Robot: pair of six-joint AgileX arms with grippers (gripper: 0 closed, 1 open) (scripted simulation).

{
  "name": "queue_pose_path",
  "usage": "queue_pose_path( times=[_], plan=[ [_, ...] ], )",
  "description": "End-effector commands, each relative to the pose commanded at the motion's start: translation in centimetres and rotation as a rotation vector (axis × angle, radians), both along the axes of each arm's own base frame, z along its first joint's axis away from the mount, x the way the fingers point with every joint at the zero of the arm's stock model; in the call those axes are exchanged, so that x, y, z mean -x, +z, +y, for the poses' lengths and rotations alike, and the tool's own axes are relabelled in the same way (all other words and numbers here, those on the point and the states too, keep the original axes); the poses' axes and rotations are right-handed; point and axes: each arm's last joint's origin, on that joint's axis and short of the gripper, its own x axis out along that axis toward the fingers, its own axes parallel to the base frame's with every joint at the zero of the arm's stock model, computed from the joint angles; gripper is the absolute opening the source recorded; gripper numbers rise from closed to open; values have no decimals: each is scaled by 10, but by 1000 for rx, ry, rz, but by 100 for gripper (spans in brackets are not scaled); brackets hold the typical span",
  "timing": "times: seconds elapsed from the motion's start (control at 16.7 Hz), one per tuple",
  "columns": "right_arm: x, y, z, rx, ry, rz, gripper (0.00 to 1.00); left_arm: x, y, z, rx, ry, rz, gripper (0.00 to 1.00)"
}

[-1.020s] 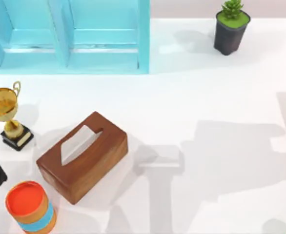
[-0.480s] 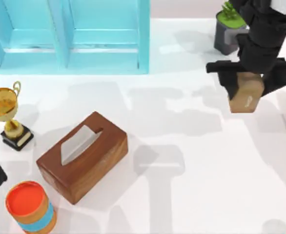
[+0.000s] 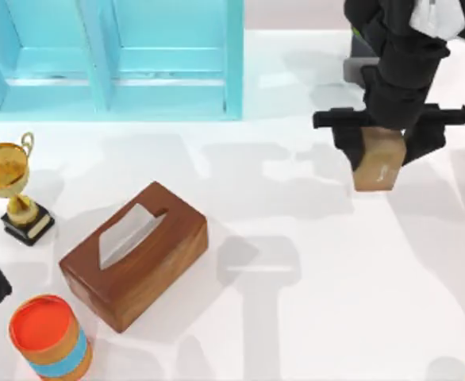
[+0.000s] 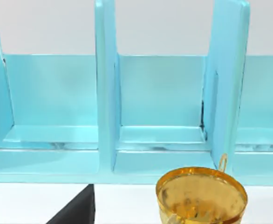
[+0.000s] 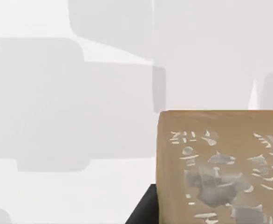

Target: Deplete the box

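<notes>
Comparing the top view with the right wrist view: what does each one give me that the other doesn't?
The top view alone gives the wooden tissue box, the trophy, the orange canister, the blue shelf, the potted plant half behind the right arm, and the right gripper with its jaws shut on the tan box. The right wrist view alone gives the pale printed markings on that tan box. Both share the tan box and the white table.

tissue box (image 3: 135,254) | dark wood, slotted top (pale tissue (image 3: 124,234) poking out) | flat on table, long axis 2-to-8 o'clock | at 8 o'clock from table centre
</notes>
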Motion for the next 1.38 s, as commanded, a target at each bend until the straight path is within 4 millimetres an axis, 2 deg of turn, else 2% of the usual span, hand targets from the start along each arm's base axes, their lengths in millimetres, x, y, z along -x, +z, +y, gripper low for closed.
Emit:
queue_pose_path(
  times=[0.3, 0.54, 1.32, 1.38],
  plan=[
    [-1, -36, 1, 0, 2, -9, 0, 0, 0, 0, 0, 0, 0, 100],
    [0, -39, 1, 1, 1, -6, 0, 0, 0, 0, 0, 0, 0, 100],
    [0, -39, 1, 1, 1, -6, 98, 0, 0, 0, 0, 0, 0, 100],
    [0, -39, 1, 1, 1, -6, 100, 0, 0, 0, 0, 0, 0, 100]
  ],
)
